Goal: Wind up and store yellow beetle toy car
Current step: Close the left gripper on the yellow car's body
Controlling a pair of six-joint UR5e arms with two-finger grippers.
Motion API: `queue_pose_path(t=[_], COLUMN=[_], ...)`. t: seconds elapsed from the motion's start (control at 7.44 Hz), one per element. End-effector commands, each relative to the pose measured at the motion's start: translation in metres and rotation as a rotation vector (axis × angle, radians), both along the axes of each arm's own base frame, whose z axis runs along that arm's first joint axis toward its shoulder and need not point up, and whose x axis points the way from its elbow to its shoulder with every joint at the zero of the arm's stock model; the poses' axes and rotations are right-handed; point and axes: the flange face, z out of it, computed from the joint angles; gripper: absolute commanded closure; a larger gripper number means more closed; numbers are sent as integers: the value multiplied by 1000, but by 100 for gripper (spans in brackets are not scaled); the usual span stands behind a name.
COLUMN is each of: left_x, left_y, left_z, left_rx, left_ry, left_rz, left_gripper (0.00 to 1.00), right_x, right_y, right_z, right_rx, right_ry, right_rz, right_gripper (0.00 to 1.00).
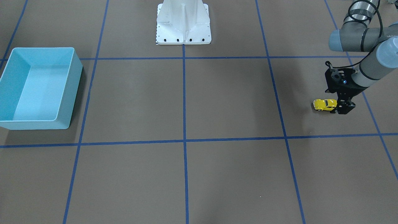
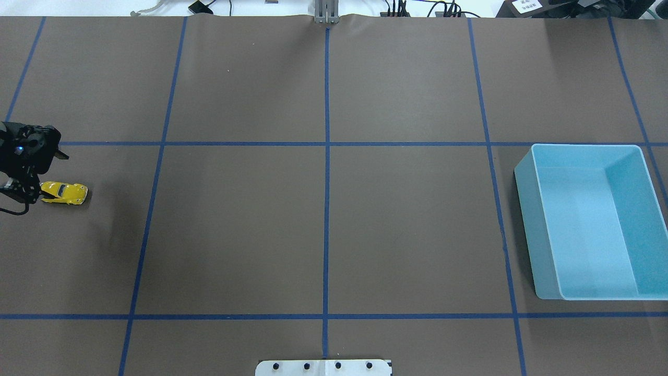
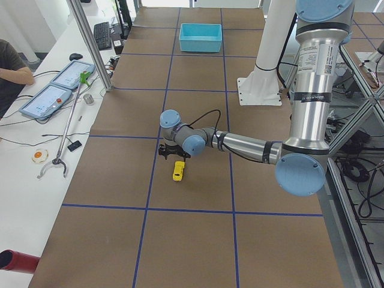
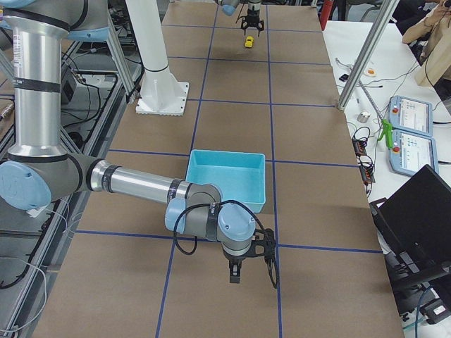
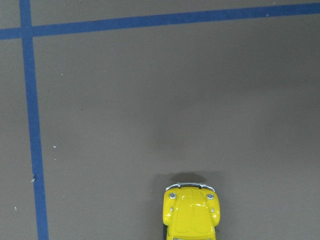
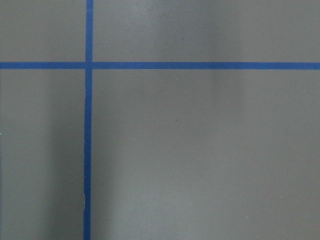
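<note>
The yellow beetle toy car (image 2: pixel 63 192) is sitting on the table (image 2: pixel 235 235) at the overhead view's nine o'clock. The left gripper (image 2: pixel 32 194) is hovering at its tail, open and not holding it. The light-blue bin (image 2: pixel 536 230), at three o'clock, is lying empty, so winding and storing are apparently still pending.

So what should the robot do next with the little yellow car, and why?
Probably pull the yellow car backward, wheels on the table, to wind it: the left gripper is at its rear end, and its nose points toward the far light-blue bin.
</note>
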Motion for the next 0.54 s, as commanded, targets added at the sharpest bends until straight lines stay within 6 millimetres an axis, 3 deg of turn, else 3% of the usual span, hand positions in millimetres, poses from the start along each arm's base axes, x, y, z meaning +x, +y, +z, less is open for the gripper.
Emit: queue_pose_path(t=[0.0, 0.4], left_x=[6, 14], left_y=[1, 4], left_z=[15, 22], left_rx=[-16, -15], left_ry=[-7, -3], left_rz=[13, 30], left_gripper=[0, 0], right_x=[0, 1], right_y=[0, 0], right_z=[0, -1], right_rx=[0, 2], right_ry=[0, 0], right_rz=[0, 2], right_gripper=[0, 0])
